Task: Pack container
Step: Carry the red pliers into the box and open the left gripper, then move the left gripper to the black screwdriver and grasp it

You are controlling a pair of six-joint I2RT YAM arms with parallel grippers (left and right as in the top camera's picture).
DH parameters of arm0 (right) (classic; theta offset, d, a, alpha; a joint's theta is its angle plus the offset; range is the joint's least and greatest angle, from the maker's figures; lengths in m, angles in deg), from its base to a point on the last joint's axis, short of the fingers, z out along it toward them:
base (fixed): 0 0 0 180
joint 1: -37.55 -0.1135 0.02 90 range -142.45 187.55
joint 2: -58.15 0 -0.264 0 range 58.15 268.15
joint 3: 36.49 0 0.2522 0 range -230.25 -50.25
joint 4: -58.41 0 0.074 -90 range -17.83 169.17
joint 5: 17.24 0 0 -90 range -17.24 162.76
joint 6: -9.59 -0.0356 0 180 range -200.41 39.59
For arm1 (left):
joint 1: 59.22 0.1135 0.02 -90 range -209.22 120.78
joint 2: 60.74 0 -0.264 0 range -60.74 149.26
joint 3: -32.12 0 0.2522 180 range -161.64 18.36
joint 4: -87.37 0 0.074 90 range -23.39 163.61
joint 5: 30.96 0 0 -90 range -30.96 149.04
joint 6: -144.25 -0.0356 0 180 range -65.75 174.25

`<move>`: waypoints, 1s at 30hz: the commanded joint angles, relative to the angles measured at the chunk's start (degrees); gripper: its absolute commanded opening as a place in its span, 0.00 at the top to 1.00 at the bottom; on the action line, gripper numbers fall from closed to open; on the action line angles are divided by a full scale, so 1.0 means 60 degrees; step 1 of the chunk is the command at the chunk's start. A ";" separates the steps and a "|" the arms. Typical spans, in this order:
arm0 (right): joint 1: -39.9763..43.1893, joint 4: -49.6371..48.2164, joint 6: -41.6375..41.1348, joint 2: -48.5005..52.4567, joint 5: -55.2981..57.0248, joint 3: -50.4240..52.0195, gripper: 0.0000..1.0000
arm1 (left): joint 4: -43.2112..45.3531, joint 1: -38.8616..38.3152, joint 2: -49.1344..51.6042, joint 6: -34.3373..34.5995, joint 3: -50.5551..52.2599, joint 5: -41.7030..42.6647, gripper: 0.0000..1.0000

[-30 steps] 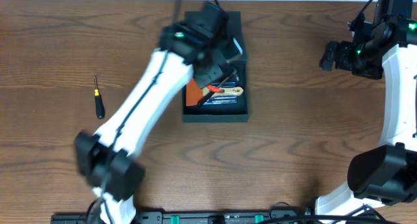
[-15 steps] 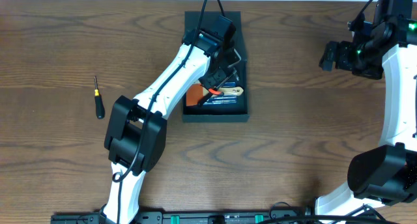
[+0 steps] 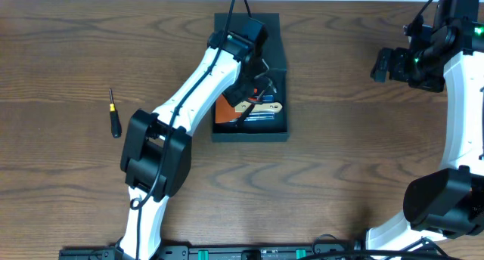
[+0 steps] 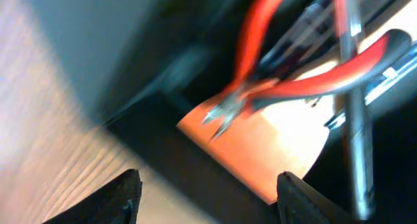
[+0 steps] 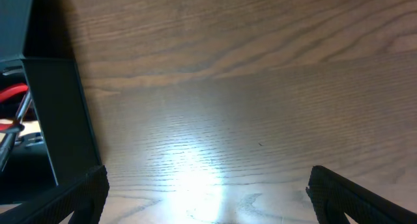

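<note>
The dark teal container (image 3: 249, 133) lies open at the table's far middle. Inside it are an orange card (image 3: 224, 109), red-handled pliers (image 3: 255, 94), a cream-handled tool (image 3: 266, 106) and blue tools. My left gripper (image 3: 252, 77) hangs over the box's inside, open, with nothing between its fingers. In the left wrist view the gripper (image 4: 212, 198) stands above the container's wall (image 4: 195, 159), and the pliers (image 4: 280, 81) rest on the orange card (image 4: 273, 146). My right gripper (image 3: 380, 63) is open over bare wood, well to the right; in its own view the gripper (image 5: 215, 198) holds nothing.
A small screwdriver with a black handle (image 3: 113, 116) lies on the table at the far left. The container's side wall (image 5: 58, 113) shows at the left edge of the right wrist view. The left arm stretches diagonally across the table's middle left.
The left arm moved down over the container and its jaws went from shut to open. The right arm has not moved.
</note>
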 commanded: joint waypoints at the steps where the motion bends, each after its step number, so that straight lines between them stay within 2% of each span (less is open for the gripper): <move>1: 0.0004 0.0015 -0.0160 -0.0051 -0.0076 -0.0087 0.01 | -0.0455 0.0270 -0.1552 0.0907 -0.0623 -0.1464 0.35; 5: 0.0004 0.0084 -0.0160 -0.0051 -0.0073 -0.0087 0.01 | -0.1570 0.1100 -0.3016 0.1111 -0.0623 -0.1789 0.34; 9: -0.0007 0.0076 -0.0160 -0.0051 -0.0076 -0.0087 0.01 | -0.2025 0.2776 -0.3683 0.1705 -0.0608 -0.1614 0.25; 14: -0.0033 -0.0018 -0.0160 -0.0051 -0.0076 -0.0087 0.01 | -0.2182 0.5450 -0.3355 0.2091 -0.0011 0.0863 0.25; 18: -0.0033 -0.0138 -0.0164 -0.0051 -0.0076 -0.0087 0.01 | -0.2142 0.6765 -0.2648 0.2335 0.0987 0.1668 0.26; 26: -0.0033 -0.0321 -0.0164 -0.0051 -0.0076 -0.0087 0.01 | -0.2036 0.7278 -0.0601 0.2667 0.1730 0.1657 0.40; 30: -0.0033 -0.0288 -0.0160 -0.0051 -0.0076 -0.0087 0.01 | -0.1883 0.7286 0.0157 0.2758 0.1738 0.1654 0.42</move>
